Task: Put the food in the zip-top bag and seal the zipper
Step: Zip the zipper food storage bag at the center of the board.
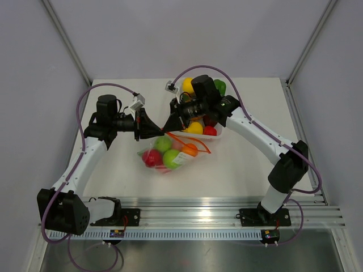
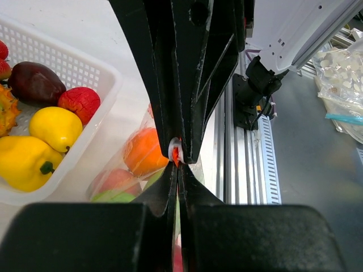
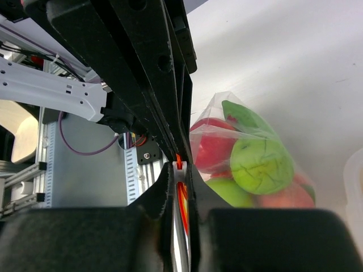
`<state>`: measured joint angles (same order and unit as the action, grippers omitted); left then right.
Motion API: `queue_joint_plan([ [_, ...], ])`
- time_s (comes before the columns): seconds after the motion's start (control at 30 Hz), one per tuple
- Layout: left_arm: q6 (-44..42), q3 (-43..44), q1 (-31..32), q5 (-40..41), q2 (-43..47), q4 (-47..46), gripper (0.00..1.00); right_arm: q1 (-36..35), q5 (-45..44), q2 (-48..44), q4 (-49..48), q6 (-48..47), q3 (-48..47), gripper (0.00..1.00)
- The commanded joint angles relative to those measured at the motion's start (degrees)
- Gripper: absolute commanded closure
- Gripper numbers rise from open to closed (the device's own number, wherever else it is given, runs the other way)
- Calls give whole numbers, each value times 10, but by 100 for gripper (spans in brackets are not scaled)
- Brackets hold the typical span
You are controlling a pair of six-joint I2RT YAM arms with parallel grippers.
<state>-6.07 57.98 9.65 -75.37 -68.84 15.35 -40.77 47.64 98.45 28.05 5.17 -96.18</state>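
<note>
The zip-top bag (image 1: 168,154) lies at the table's middle and holds several pieces of food: a red one (image 1: 151,157), green ones (image 1: 171,159) and an orange one (image 1: 190,149). Its orange-red zipper (image 1: 193,141) runs along the far edge. My left gripper (image 1: 160,132) and right gripper (image 1: 168,129) meet tip to tip at the zipper's left end. The left gripper (image 2: 178,169) is shut on the zipper strip. The right gripper (image 3: 180,170) is shut on the zipper at a white slider (image 3: 180,171). Green and red food (image 3: 261,161) shows through the bag.
A white basket (image 2: 68,62) with more food, yellow (image 1: 194,127) and red (image 1: 210,131), stands behind the bag, under the right arm. An aluminium rail (image 1: 215,215) runs along the near edge. Booth walls enclose the table.
</note>
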Motion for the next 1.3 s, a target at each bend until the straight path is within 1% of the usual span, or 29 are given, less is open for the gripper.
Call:
queue_joint_plan([
  [0.0,2,7,3,-24,13,-40,100,2,3,-15,-18,-3,1,98],
  [0.03,3,7,3,-24,13,-39,100,2,-8,-19,-16,-5,6,100],
  [0.23,0,13,-1,-14,18,-33,100,2,-46,-57,1,-29,43,100],
  [0.47,34,22,-19,-17,23,-69,100,2,-111,-108,26,-47,106,100],
  [0.7,58,53,-60,13,31,-74,100,2,-190,-185,28,-46,188,100],
  [0.73,75,55,-65,17,33,-87,100,2,-212,-194,31,-46,197,100],
  [0.83,105,59,-80,42,37,-115,100,2,-249,-227,43,-47,231,100],
  [0.97,133,65,-88,101,34,-132,100,2,-277,-267,53,-33,275,100],
  [1.13,165,60,-89,174,28,-151,100,2,-308,-336,39,12,349,100],
  [1.2,172,59,-90,187,27,-150,100,2,-313,-362,35,33,377,100],
  [1.27,178,57,-91,206,25,-170,100,2,-321,-377,33,48,394,100],
])
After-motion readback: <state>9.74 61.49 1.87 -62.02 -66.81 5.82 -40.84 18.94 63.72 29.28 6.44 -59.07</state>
